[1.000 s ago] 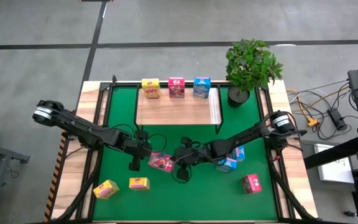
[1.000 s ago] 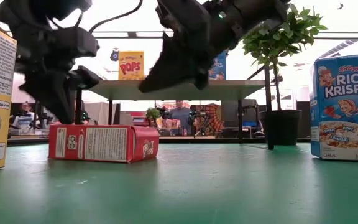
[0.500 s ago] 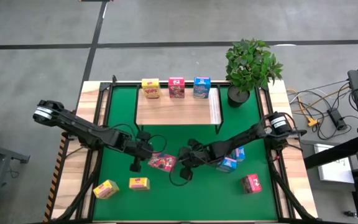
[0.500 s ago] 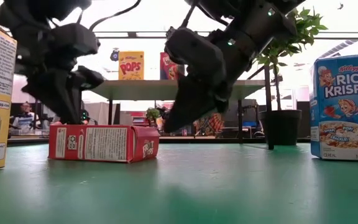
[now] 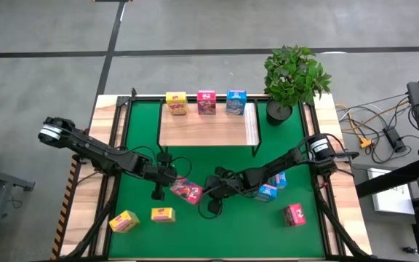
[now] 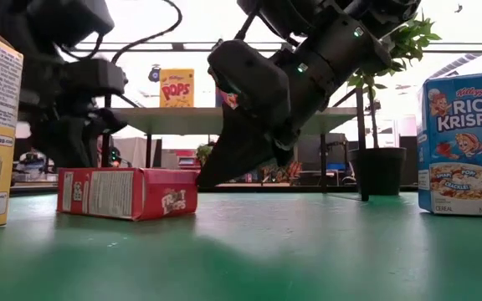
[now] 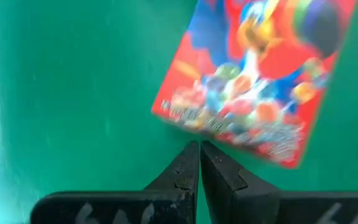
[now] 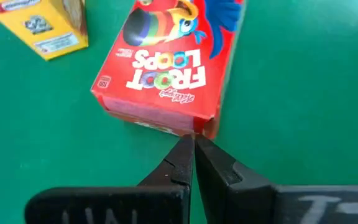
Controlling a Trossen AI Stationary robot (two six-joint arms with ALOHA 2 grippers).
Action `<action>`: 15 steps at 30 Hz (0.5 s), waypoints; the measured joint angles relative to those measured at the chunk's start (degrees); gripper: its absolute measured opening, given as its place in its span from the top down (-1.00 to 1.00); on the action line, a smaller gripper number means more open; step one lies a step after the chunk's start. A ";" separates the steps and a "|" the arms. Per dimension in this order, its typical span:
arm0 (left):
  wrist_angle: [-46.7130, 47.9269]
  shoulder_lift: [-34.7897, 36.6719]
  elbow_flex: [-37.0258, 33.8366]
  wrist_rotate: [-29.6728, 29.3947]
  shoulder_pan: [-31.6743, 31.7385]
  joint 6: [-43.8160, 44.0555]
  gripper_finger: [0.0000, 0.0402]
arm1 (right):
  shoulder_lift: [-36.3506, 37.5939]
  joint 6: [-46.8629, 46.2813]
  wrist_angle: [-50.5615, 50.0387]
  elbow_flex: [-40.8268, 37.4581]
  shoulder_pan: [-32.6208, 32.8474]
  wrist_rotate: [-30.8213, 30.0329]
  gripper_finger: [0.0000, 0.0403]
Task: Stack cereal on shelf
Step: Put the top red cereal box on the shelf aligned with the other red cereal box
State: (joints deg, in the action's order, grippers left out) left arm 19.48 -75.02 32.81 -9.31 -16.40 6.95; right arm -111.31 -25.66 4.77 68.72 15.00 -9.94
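Lying flat near the middle of the green mat (image 5: 195,225), a red Froot Loops box (image 5: 187,191) is flanked by both grippers. The left gripper (image 5: 172,177) is set at the box's left end, fingers pressed together and holding nothing; the right gripper (image 5: 211,191) is set at its right end, fingers likewise closed and empty, tips at the box's edge. On the shelf (image 5: 208,127) by the tabletop's far edge, three boxes are stood in a row: yellow (image 5: 176,102), pink-red (image 5: 206,102), blue (image 5: 236,102). Two yellow boxes (image 5: 144,217) are seen near the front-left corner, a pink-red box (image 5: 295,214) toward the front-right, and blue boxes (image 5: 270,187) partly under the right arm. A potted plant (image 5: 292,80) is stood at the far-right corner.
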 joint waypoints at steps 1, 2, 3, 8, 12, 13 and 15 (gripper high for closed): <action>-0.02 0.00 -0.44 -0.45 0.00 0.63 1.00 | 0.13 0.07 0.05 0.08 -0.02 -0.09 0.96; -0.13 0.13 -0.75 -0.66 0.00 1.30 1.00 | 0.37 0.20 0.16 0.17 -0.03 -0.09 0.96; -0.60 0.19 -1.10 -0.73 0.00 2.15 1.00 | 0.70 0.32 0.21 0.19 -0.04 -0.11 0.96; -1.01 0.18 -2.04 -0.77 0.00 5.27 1.00 | 1.21 3.94 0.20 1.25 -0.04 -0.54 0.96; -0.91 0.43 -1.42 -0.77 0.00 5.60 1.00 | 1.88 7.33 -0.85 2.17 -0.04 -0.55 0.96; -0.90 0.57 -0.91 -0.77 0.00 5.61 1.00 | 2.20 8.21 -1.39 2.29 -0.04 -0.53 0.96; -1.06 0.70 0.36 -0.77 -0.01 5.37 1.00 | 2.99 9.85 -2.58 2.32 -0.04 -0.54 0.96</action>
State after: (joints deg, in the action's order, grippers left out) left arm 18.42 -74.32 33.17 -10.09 -16.42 12.32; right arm -108.32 -15.81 2.19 71.05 14.96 -10.48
